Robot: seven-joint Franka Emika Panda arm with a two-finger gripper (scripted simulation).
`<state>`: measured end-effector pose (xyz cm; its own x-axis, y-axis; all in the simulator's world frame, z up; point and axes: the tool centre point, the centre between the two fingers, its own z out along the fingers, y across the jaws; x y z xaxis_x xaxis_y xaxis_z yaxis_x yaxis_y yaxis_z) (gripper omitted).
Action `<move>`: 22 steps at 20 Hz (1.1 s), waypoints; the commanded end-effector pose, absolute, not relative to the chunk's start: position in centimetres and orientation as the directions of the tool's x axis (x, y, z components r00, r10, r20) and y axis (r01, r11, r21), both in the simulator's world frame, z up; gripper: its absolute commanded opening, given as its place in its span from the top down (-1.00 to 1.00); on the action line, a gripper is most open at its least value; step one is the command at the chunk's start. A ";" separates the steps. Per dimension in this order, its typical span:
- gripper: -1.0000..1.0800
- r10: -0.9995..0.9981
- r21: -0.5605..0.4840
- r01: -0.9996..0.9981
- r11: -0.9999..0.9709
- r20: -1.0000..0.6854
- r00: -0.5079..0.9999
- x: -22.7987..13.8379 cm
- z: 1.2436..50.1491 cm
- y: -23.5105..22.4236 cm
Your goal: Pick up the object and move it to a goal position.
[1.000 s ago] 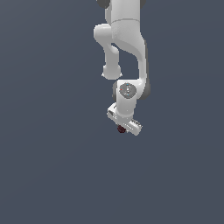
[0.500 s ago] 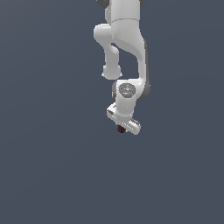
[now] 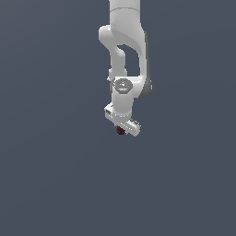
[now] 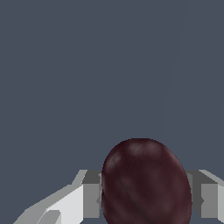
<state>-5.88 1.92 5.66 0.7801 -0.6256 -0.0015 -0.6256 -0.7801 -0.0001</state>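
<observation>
The object is a dark red-maroon roundish blob. In the wrist view it fills the space between my two fingers, which press on it from both sides. In the exterior view it shows as a tiny dark red spot just under the white hand of the arm. My gripper is shut on the object and holds it. The fingertips themselves show on both sides of the object in the wrist view.
The white Panda arm hangs down from the top of the exterior view. A plain dark grey-blue surface fills the background in both views. No other objects show.
</observation>
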 end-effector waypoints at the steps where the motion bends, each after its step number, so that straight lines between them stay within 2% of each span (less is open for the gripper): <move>1: 1.00 -0.627 -0.001 -0.627 -0.779 -0.001 0.779 -6.7 6.9 0.0; 13: 1.00 -0.627 -0.002 -0.627 -0.779 -0.002 0.779 -11.3 14.3 -11.1; 22: 1.00 -0.627 -0.001 -0.627 -0.779 -0.001 0.779 -12.8 17.3 -15.5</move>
<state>-12.64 -15.11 16.93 0.7776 -0.6287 -0.0006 -0.6287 -0.7776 -0.0013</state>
